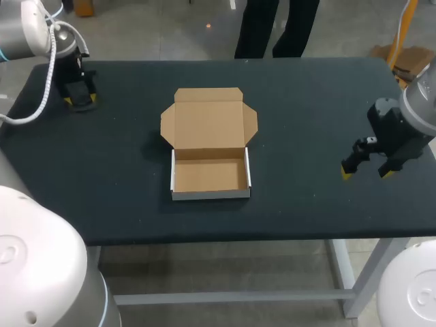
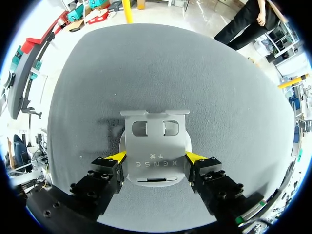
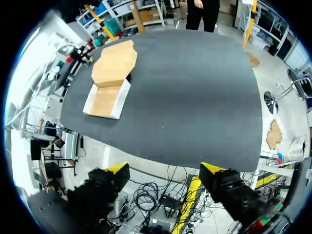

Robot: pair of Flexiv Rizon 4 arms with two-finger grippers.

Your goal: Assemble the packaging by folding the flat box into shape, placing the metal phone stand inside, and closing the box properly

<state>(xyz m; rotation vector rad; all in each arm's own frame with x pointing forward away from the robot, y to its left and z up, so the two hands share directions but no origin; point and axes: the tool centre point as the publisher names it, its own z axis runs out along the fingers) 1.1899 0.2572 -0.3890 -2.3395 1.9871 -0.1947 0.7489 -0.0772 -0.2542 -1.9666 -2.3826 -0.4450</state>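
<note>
Two tools: left tool (image 2: 155,158) grips phone stand (image 2: 155,139), hidden overhead; right tool (image 3: 163,170) open.

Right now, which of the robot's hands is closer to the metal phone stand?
Left. The left hand grips the phone stand from both sides at the table's far left corner. The right hand hangs open by the table's right edge, beyond the cardboard box.

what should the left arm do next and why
Probably lift the metal phone stand and carry it toward the box. The left gripper looks shut on the stand at the far left of the table, while the box sits folded at mid-table, empty, with its lid open. The right gripper is open and off to the side.
</note>
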